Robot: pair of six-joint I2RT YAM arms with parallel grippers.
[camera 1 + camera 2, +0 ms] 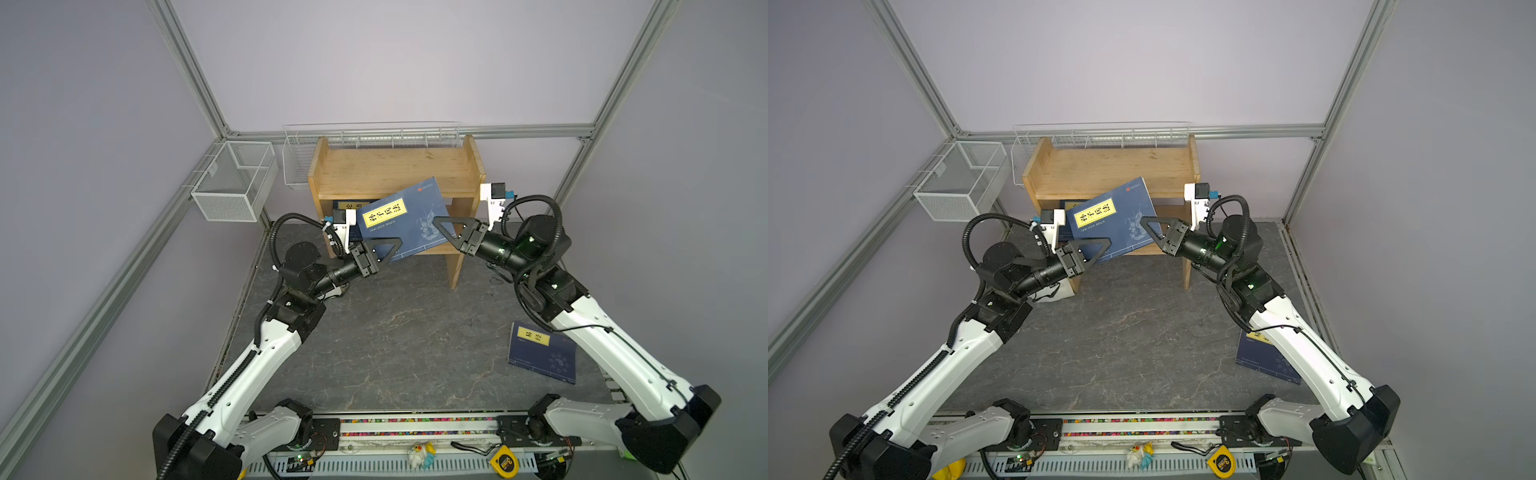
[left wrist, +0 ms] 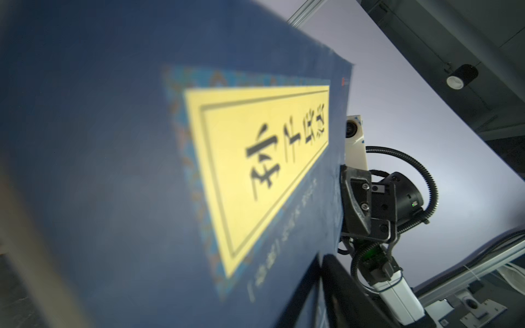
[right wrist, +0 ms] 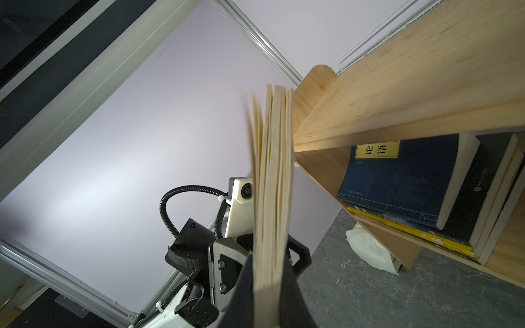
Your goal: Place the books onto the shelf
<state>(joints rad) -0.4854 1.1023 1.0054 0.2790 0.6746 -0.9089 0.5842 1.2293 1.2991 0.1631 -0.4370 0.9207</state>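
Note:
A navy book with a yellow label (image 1: 399, 220) (image 1: 1113, 220) hangs tilted in front of the wooden shelf (image 1: 395, 170) (image 1: 1113, 170). My right gripper (image 1: 436, 222) (image 3: 267, 309) is shut on its page edge. My left gripper (image 1: 395, 245) (image 1: 1104, 245) straddles the lower left corner, jaws open. One finger (image 2: 343, 289) sits just off the cover. On the lower shelf lie a navy book (image 3: 397, 181), a yellow one (image 3: 412, 230) and a black one (image 3: 480, 184). Another navy book (image 1: 542, 353) lies on the table, partly under my right arm.
A white mesh basket (image 1: 235, 180) hangs on the left wall and a wire rack (image 1: 374, 135) runs behind the shelf. A white packet (image 3: 369, 250) lies by the shelf's left leg. A tape measure (image 1: 503, 460) and a small toy (image 1: 419, 455) sit on the front rail.

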